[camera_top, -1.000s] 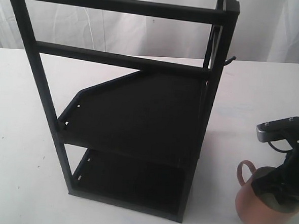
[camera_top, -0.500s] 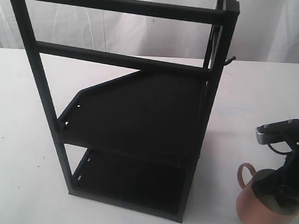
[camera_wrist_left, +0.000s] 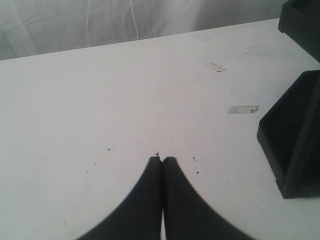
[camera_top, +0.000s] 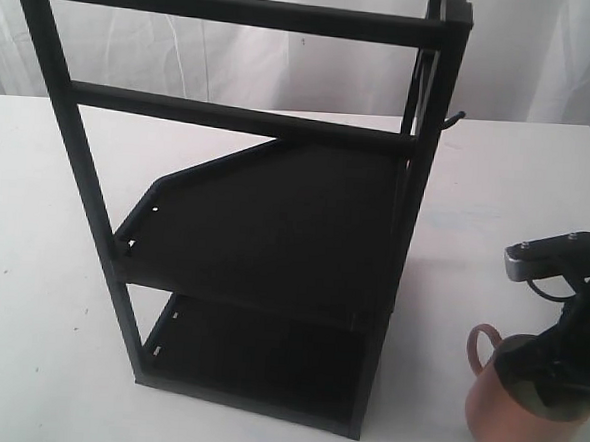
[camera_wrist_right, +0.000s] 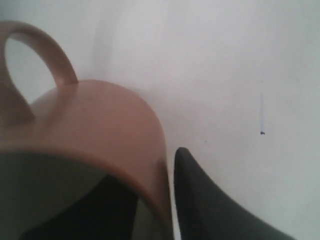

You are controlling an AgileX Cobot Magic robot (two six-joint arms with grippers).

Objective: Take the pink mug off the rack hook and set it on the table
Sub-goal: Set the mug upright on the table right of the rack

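Observation:
The pink mug (camera_top: 509,414) stands upright low on the white table (camera_top: 42,266), right of the rack (camera_top: 265,219), its loop handle pointing toward the rack. My right gripper (camera_top: 556,372) straddles its rim, one finger inside the mug and one outside. In the right wrist view the mug (camera_wrist_right: 100,125) fills the left half of the frame, and a thin strip of table shows between its wall and the outer finger (camera_wrist_right: 210,200), so the gripper (camera_wrist_right: 150,170) is open. The rack hook (camera_top: 454,119) is bare. My left gripper (camera_wrist_left: 162,158) is shut on nothing above the table.
The tall black rack with two shelves takes up the middle of the table. Its lower corner (camera_wrist_left: 295,135) lies well to the right of my left gripper and below it. A tape scrap (camera_wrist_left: 243,109) lies on the table.
The right gripper has opened slightly. The left arm and the rack have not moved.

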